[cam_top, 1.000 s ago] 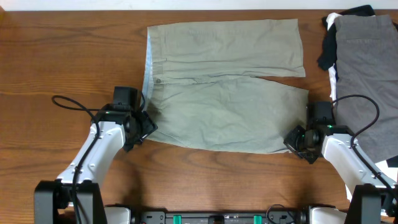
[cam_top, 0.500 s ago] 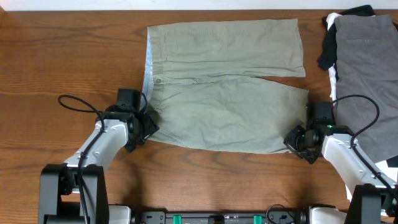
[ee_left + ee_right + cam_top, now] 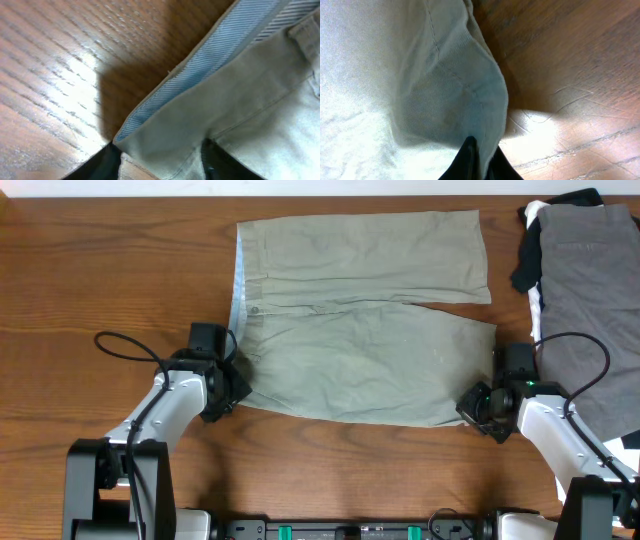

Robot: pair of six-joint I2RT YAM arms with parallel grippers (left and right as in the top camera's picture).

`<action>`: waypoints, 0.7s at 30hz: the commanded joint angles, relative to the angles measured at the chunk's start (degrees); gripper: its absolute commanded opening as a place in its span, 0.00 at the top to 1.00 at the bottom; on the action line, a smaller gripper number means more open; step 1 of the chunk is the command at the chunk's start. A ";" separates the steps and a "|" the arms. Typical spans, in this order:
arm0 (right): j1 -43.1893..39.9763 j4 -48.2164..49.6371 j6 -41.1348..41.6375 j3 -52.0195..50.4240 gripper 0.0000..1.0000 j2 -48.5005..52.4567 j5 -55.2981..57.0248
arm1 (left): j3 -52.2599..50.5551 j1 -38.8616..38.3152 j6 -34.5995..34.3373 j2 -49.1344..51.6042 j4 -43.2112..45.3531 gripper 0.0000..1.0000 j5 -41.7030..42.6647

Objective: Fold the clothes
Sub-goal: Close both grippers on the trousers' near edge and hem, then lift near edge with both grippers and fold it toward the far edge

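The khaki-olive shorts [image 3: 360, 310] lie spread flat on the wooden table, waistband to the left with its pale blue lining [image 3: 210, 60] showing. My left gripper [image 3: 232, 385] is at the near left waistband corner. In the left wrist view its dark fingers [image 3: 95, 165] stand apart on either side of that corner, with cloth [image 3: 240, 110] between them, so my left gripper [image 3: 160, 165] is open. My right gripper [image 3: 478, 408] sits at the near right hem corner. In the right wrist view my right gripper [image 3: 482, 155] is shut on the hem edge of the shorts [image 3: 395, 75].
A pile of other garments lies at the table's right edge: a grey one [image 3: 585, 290] on top, with black [image 3: 528, 260] and white cloth beneath. Bare wooden table [image 3: 100, 270] extends to the left of the shorts and along the front edge.
My left gripper has moved slightly down onto the waistband corner and its jaws have narrowed around it. The right arm and the shorts have not moved.
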 commanded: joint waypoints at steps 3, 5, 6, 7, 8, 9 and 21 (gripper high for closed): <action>-0.87 0.07 -0.83 0.92 0.94 0.39 -0.02 | -0.50 0.24 -0.33 1.57 -0.35 0.59 -0.09; -0.87 -0.09 -0.83 0.92 0.95 0.39 -0.02 | -0.50 0.24 -0.33 1.57 -0.35 0.64 -0.07; -0.87 -0.15 -0.85 0.92 0.96 0.39 -0.04 | -0.50 0.24 -0.33 1.57 -0.35 0.68 -0.09; -0.87 -0.24 -0.85 0.92 0.98 0.39 -0.02 | -0.50 0.24 -0.33 1.57 -0.35 0.72 -0.09; -0.87 -0.26 -0.90 0.92 0.99 0.39 -0.04 | -0.50 0.24 -0.31 1.57 -0.35 0.78 -0.09; -0.87 -0.24 -1.36 0.92 0.99 0.39 -0.04 | -0.50 0.24 -0.31 1.57 -0.35 0.86 -0.09; -0.90 -14.97 -4.81 13.35 0.99 0.37 2.95 | 2.91 0.24 3.37 -5.18 -7.48 0.94 -0.04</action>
